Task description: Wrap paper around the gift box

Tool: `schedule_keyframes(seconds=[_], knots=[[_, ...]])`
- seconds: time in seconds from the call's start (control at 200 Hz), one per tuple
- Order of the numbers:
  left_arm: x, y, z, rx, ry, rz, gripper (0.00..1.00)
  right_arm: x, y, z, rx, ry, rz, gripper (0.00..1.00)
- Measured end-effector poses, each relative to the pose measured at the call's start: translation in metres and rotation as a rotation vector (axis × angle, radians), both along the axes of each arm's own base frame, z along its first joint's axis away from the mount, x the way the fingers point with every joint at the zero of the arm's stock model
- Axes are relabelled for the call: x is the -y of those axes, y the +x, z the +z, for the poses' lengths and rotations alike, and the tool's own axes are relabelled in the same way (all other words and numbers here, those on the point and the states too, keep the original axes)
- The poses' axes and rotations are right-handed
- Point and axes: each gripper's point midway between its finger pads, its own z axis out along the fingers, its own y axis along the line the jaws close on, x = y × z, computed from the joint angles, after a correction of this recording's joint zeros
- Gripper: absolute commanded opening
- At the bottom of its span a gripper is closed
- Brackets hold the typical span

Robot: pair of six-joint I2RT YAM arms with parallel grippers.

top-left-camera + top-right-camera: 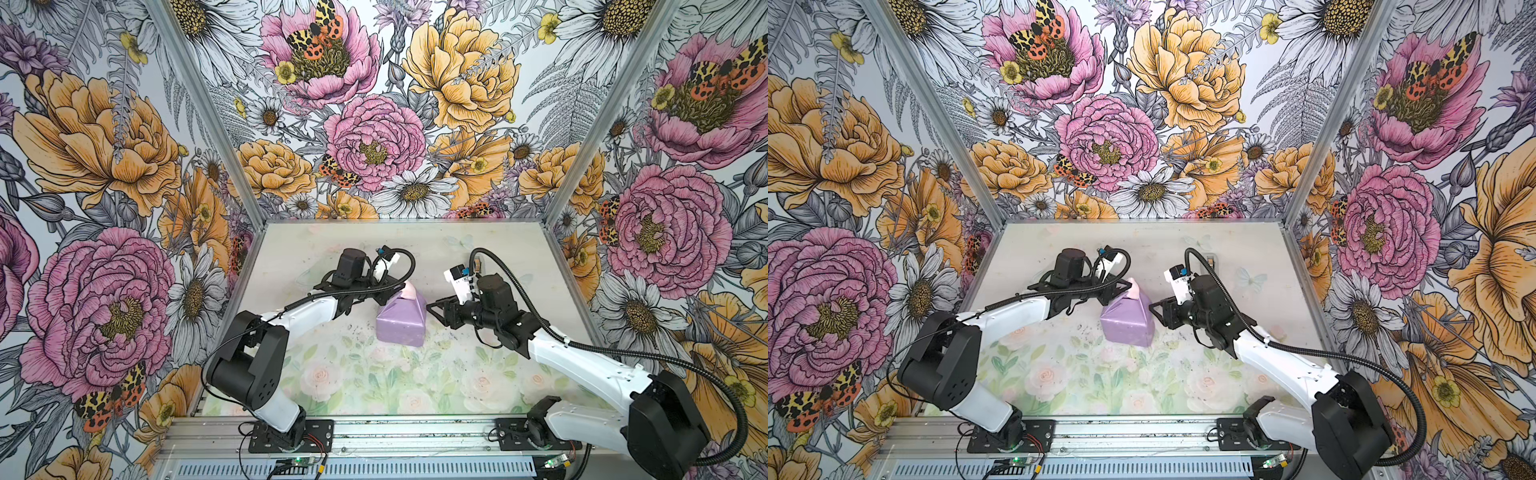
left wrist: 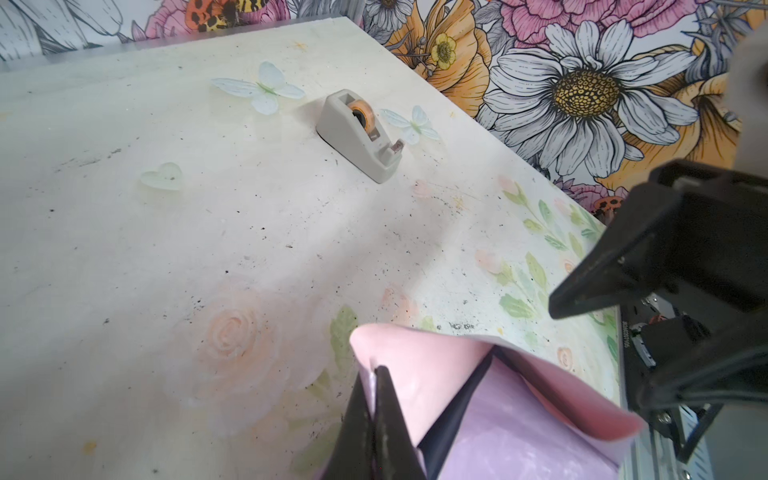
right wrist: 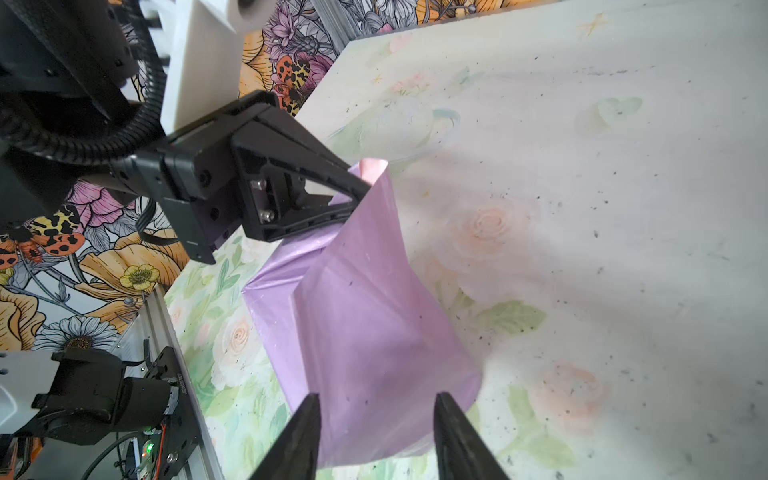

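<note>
The gift box point(image 1: 400, 328) point(image 1: 1126, 328) stands mid-table wrapped in the paper point(image 3: 365, 316), which looks lilac over it. A dark strip of the box point(image 2: 457, 403) shows under a loose pink flap point(image 2: 419, 365) in the left wrist view. My left gripper point(image 1: 405, 291) point(image 1: 1130, 287) point(image 2: 374, 374) is shut on that flap and holds it up at the box's far top corner. My right gripper point(image 1: 431, 311) point(image 1: 1152, 309) point(image 3: 376, 401) is open, close by the box's right side. Its fingertips point(image 3: 313, 405) stand apart before the wrapped end and pinch nothing.
A grey tape dispenser point(image 2: 359, 133) sits on the table behind the right arm, near the back right wall. Floral walls enclose the table on three sides. The arm bases are bolted to the metal rail point(image 1: 415, 436) along the front edge.
</note>
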Motion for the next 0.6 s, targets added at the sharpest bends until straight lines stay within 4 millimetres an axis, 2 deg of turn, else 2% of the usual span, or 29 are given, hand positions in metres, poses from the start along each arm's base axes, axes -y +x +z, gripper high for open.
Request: schedule_keyframes(seconds=[0.225, 0.425, 0.6], knots=[[-0.018, -0.001, -0.003, -0.011, 0.005, 0.147, 0.00, -0.001, 0.010, 0.007, 0.066, 0.012, -0.074, 0.46], [-0.033, -0.002, 0.000, -0.021, -0.006, 0.276, 0.00, -0.027, 0.022, 0.009, 0.090, -0.010, -0.028, 0.44], [-0.039, -0.006, 0.005, -0.011, -0.013, 0.329, 0.00, -0.046, 0.024, 0.001, 0.079, -0.009, 0.016, 0.47]])
